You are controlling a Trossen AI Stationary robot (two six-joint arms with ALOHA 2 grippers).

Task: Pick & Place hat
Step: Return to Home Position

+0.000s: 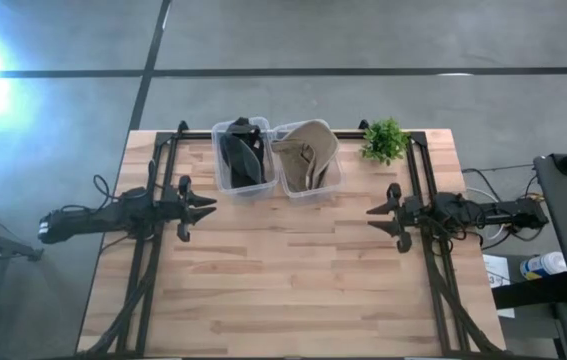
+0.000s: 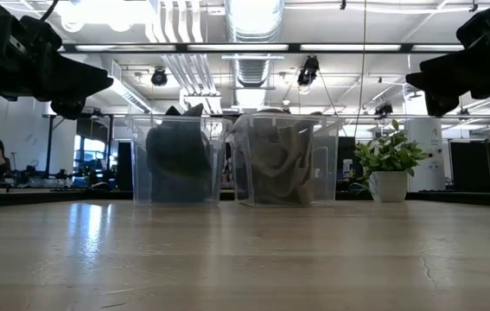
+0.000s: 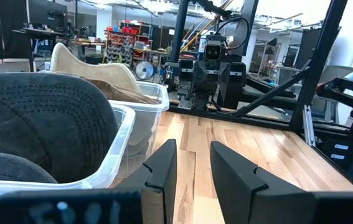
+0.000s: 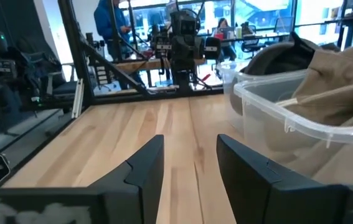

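Note:
A dark hat lies in the left clear bin at the table's far middle; it also shows in the low view and the left wrist view. A tan hat lies in the right clear bin, and shows in the low view and the right wrist view. My left gripper hovers open at the table's left, short of the bins. My right gripper hovers open at the table's right. Both are empty.
A small potted plant stands at the far right beside the tan hat's bin. Black frame rails run along both table sides. Bare wood lies between the grippers and toward the near edge. People show in the room beyond the table.

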